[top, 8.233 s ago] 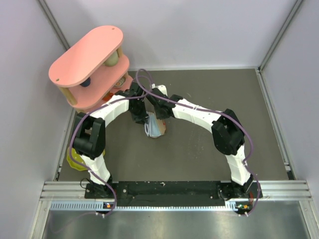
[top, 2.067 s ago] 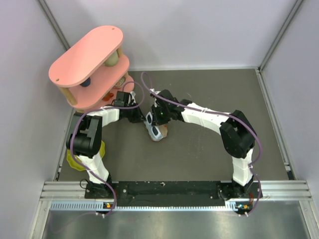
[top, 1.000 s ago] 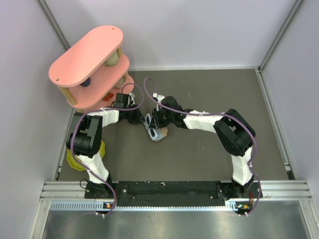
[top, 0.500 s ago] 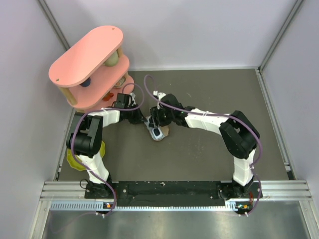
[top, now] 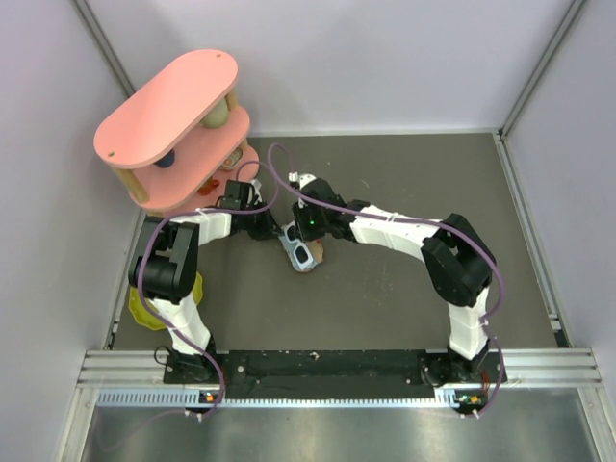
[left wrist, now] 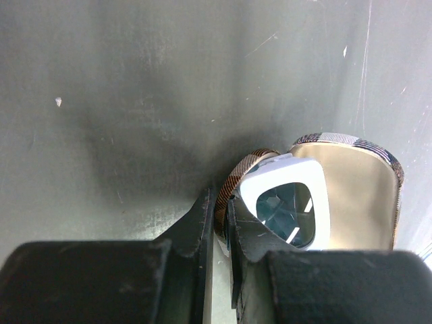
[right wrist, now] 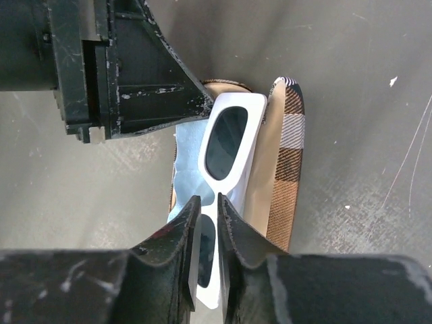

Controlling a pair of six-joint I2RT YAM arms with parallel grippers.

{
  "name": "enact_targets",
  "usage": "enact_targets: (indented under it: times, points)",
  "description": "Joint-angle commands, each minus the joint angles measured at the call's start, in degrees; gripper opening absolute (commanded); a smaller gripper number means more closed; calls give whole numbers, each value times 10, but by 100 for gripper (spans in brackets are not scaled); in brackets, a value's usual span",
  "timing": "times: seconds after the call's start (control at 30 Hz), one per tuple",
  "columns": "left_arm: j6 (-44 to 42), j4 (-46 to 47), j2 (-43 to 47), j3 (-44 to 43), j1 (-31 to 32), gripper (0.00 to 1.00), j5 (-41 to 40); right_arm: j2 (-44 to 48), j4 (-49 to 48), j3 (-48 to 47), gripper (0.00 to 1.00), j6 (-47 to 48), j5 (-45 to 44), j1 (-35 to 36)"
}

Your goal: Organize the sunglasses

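Observation:
The white sunglasses [top: 301, 249] with dark lenses lie in the open brown plaid case [top: 318, 258], on top of the light blue cloth [right wrist: 184, 177]. In the right wrist view my right gripper [right wrist: 208, 201] is closed on the bridge of the sunglasses [right wrist: 233, 145], beside the beige inside of the case [right wrist: 287, 169]. In the left wrist view my left gripper [left wrist: 219, 202] is shut on the case's plaid rim [left wrist: 233, 185], with one lens of the sunglasses [left wrist: 287, 209] just past it. From above, the left gripper [top: 272, 231] and the right gripper [top: 302, 234] meet over the case.
A pink two-tier shelf [top: 168, 111] holding small items stands at the back left, close behind the left arm. A yellow object [top: 140, 306] lies by the left arm's base. Grey walls enclose the dark table [top: 433, 192].
The right gripper has shifted slightly back over the case, and more of the white sunglasses shows in it. The left gripper has come down and closed on the case's rim.

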State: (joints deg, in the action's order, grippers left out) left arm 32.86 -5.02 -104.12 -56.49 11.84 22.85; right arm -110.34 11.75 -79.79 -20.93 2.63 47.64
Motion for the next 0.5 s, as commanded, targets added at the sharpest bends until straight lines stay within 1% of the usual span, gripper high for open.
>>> enact_targets:
  times: [0.0, 0.23, 0.47]
  points:
    - [-13, -8, -13, 8, 0, 0, -21, -24, 29, -43, 13, 6, -25, 15]
    - [-8, -10, -14, 8, 0, 0, -24, -50, 65, -56, 5, -13, -68, 24]
    - [-4, -6, -15, 8, 0, 0, -22, -58, 47, -49, 4, -25, -39, 24]
